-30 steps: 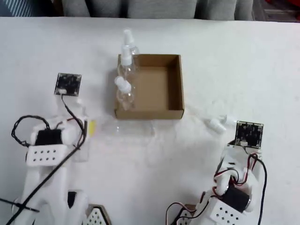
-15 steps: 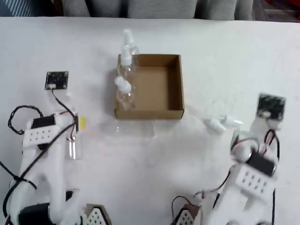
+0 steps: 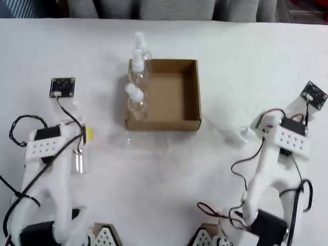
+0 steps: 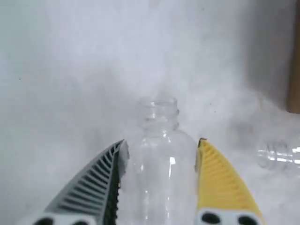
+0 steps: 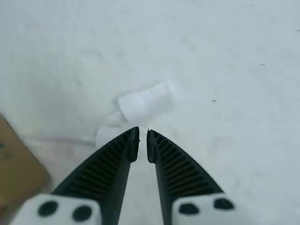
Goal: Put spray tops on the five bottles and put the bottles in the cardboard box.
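Currently the left gripper (image 4: 161,145) has its grey and yellow fingers pressed against both sides of a capless clear bottle (image 4: 159,122), with the open neck pointing away from the wrist camera. High view puts that bottle (image 3: 80,162) well off the cardboard box (image 3: 193,92), on the left arm's side of the white table (image 3: 256,56). A second capless bottle (image 3: 146,141) lies flat just in front of the box. Three capped bottles (image 3: 136,100) line the box wall on the left arm's side; can't tell if they're inside or outside. Right gripper (image 5: 142,133) is nearly closed, a thin slit between the black jaws, holding nothing. It's poised over two loose spray tops (image 5: 143,103) lying close together on the table, one partly hidden behind a jaw.
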